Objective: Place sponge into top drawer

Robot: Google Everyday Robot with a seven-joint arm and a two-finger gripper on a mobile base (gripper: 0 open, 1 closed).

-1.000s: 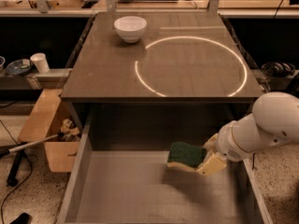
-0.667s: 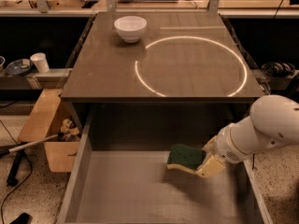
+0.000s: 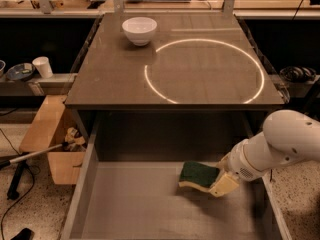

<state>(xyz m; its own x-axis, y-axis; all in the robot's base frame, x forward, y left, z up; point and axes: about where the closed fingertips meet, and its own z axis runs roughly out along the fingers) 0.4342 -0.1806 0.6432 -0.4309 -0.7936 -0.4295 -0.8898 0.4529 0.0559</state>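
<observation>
The tool [image 3: 220,180] reaches in from the right, inside the open top drawer [image 3: 131,210], clamped on the right end of the sponge [image 3: 198,174]. The sponge sits green side up, slightly tilted, over the drawer's grey bottom, right of centre. A white bowl [image 3: 139,30] stands at the far left of the worktop [image 3: 205,75]. A wooden box [image 3: 49,135] sits left of the drawer.

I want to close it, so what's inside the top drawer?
Inside the top drawer is the sponge, green side up, clamped at one end by the gripper over the grey bottom. The bottom beneath sponge and arm is covered.
</observation>
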